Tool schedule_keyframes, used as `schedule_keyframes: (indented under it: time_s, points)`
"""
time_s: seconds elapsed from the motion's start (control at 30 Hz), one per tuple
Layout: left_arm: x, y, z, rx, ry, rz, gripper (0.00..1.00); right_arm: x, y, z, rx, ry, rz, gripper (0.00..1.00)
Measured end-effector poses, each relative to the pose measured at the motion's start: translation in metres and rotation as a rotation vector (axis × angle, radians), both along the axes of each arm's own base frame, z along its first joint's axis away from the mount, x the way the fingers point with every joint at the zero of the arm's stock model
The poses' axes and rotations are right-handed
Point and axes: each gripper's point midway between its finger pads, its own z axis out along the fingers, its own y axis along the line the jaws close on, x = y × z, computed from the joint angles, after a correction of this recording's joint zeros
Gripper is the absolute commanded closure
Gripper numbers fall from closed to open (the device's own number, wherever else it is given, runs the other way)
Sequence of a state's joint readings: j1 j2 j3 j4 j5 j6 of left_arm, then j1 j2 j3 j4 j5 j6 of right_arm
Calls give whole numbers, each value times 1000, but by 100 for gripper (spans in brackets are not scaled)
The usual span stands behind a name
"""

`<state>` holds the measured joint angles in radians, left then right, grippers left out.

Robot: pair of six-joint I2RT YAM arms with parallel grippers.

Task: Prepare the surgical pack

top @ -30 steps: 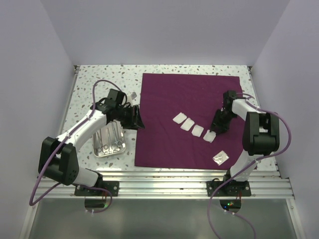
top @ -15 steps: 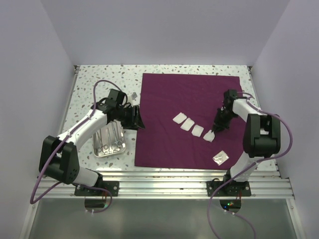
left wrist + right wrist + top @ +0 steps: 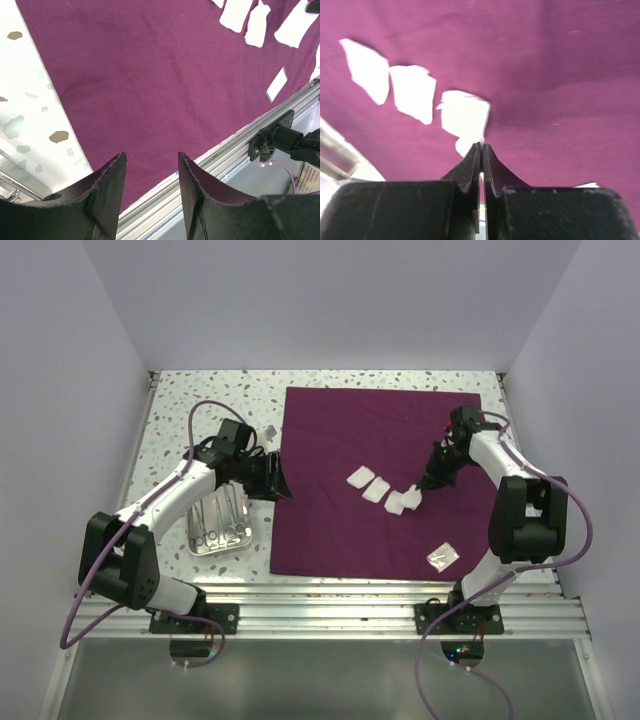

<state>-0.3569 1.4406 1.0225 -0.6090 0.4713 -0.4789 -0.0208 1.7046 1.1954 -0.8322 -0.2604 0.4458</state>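
Surgical pack cloth [image 3: 380, 440], maroon, is seen from above spread flat on the speckled bench [image 3: 200, 400], right of centre. Gauze squares [image 3: 361, 477] lie on it in a slanting row, and the last of the row is partly overlapped by a raised gauze square [image 3: 412, 495]. A small packet [image 3: 441, 557] lies apart, near the cloth's near right corner. The steel tray [image 3: 235, 537], with silver instruments [image 3: 215, 515] in it, sits on the bench just left of the cloth. The left gripper [image 3: 276, 483] is held at the cloth's left edge, and the right gripper [image 3: 428, 483] just beside the raised square

In the left wrist view, the left gripper [image 3: 150, 160] is shown with its jaws parted and nothing between them, over the cloth [image 3: 150, 75] close to its edge with the bench [image 3: 30, 100]. The gauze squares [image 3: 235, 12] appear far off, at the top

In the right wrist view, the right gripper [image 3: 482, 146] is shown with its jaws clenched, a white corner of the raised gauze square [image 3: 465, 146] pinched at their tips. The other gauze squares [image 3: 412, 92] lie on the cloth [image 3: 545, 75] to the left
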Motion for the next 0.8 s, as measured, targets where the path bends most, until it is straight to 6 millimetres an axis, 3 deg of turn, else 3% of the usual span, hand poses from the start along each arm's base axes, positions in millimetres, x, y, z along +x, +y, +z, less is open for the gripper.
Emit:
schedule_keyframes:
  time_s: [0.2,0.4,0.8]
  points:
    - [0,0,0,-2,0,-1,50,6,29,10,57,-23,34,100]
    - [0,0,0,-1,1,-1,50,9,55,2,83,-7,76,100]
    - [0,0,0,-1,0,-1,50,10,53,-12,68,21,68,100]
